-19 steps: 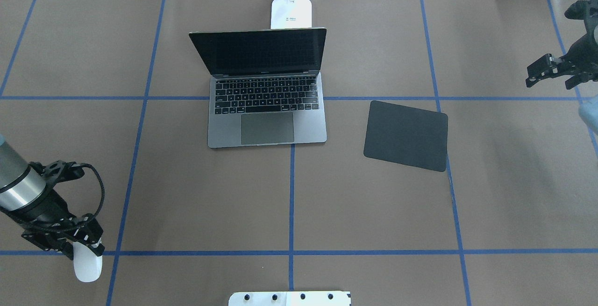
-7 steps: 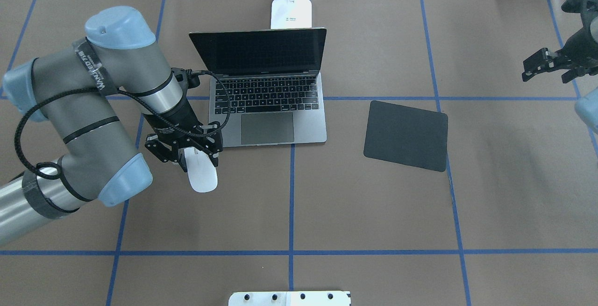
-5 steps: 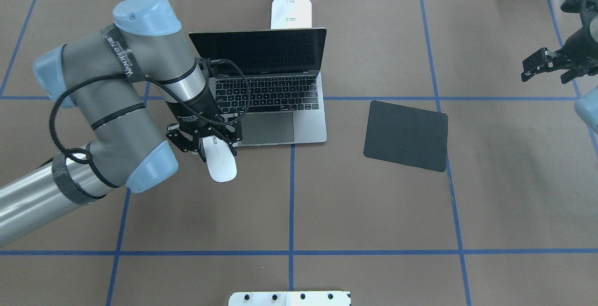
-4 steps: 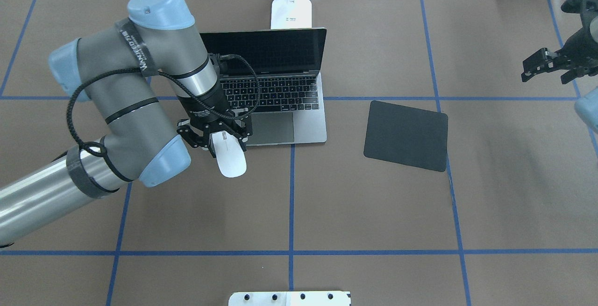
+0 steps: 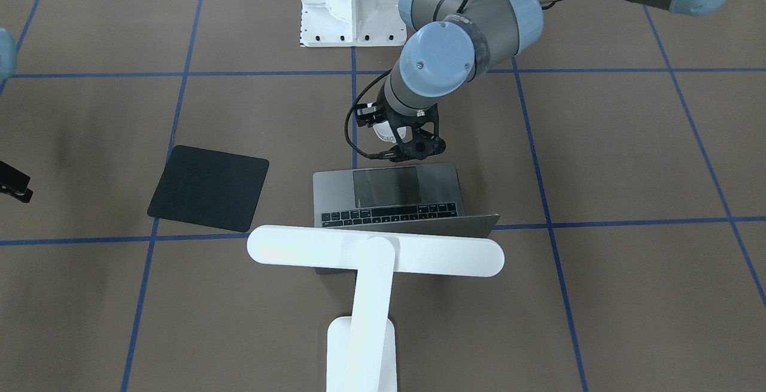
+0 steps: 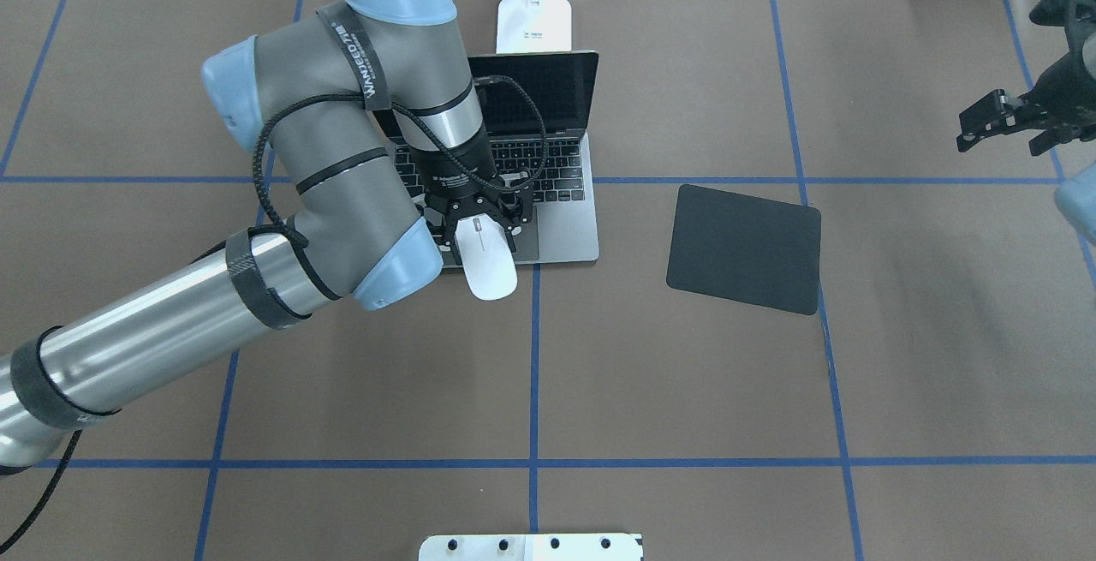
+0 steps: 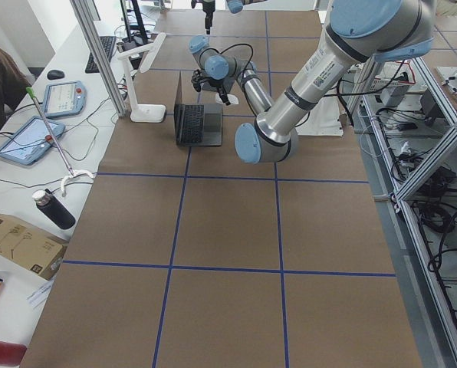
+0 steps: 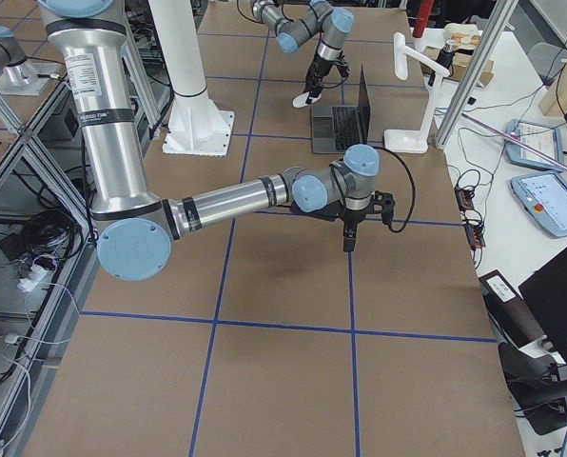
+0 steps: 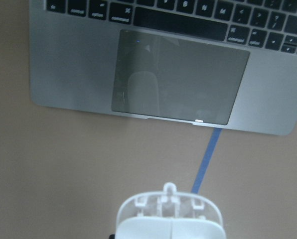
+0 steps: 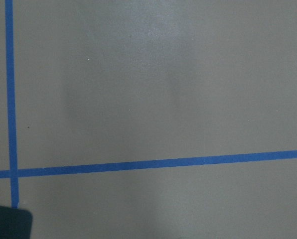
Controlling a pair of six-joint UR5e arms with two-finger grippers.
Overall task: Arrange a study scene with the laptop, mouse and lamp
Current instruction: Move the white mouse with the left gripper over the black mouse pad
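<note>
You see the big brown table (image 6: 685,390) with blue tape lines that cut it into squares. The left arm (image 6: 342,167) reaches far out over it and bends above the left side of the laptop.

The white lamp (image 5: 377,251) stands at the far side of the table, just behind the laptop's screen. Its long bar head hangs high up behind the lid.

The laptop (image 6: 565,227) sits open near the middle of the table. Its screen is dark and its keys face the robot.

The black mouse pad (image 6: 743,248) lies flat on the robot's right of the laptop. It is turned a little and does not touch the laptop.

The right gripper (image 6: 1002,120) hangs out by the right edge of the table, well apart from everything. Its jaws stand wide open.

The left gripper (image 6: 479,231) points down at the front edge of the laptop, by the trackpad. Its jaws are closed on the sides of the mouse (image 6: 488,265). The small white mouse sticks out below the fingers, and it looks to be held up off the table, right in front of the laptop
</note>
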